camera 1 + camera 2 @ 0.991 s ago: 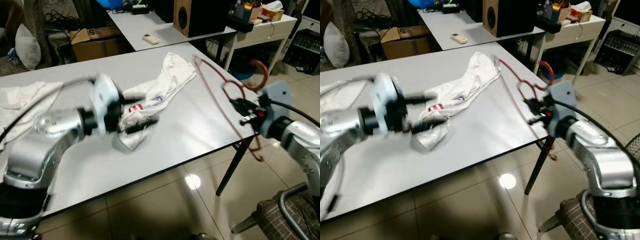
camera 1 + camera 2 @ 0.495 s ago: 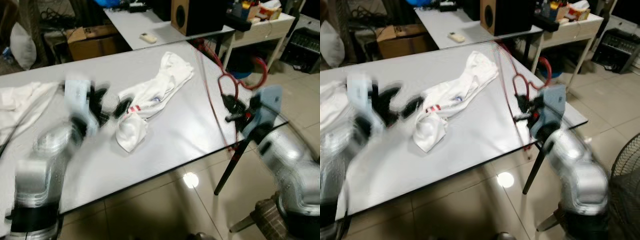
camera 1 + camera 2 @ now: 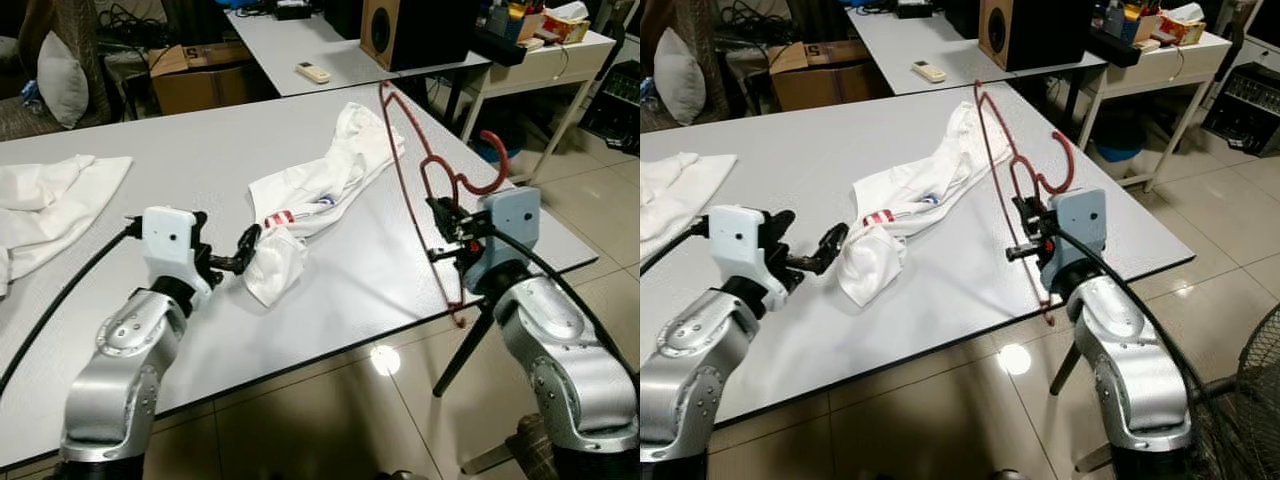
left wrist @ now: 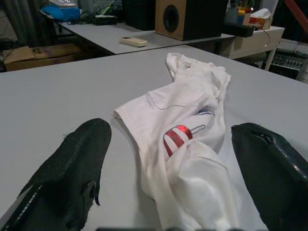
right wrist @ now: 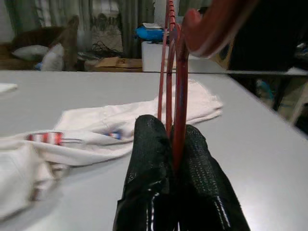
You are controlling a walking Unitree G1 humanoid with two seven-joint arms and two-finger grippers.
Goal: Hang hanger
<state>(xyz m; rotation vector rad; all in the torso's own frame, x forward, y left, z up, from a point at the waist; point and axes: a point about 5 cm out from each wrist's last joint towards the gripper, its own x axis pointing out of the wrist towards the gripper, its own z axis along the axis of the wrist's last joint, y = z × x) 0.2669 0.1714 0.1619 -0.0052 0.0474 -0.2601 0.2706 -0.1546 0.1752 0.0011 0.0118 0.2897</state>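
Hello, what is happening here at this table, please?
A humanoid robot works at a grey table. Its right tool is shut on a red hanger and holds it upright near the table's right edge. Its left tool is open at the near end of a crumpled white shirt lying on the table. The shirt is not yet on the hanger.
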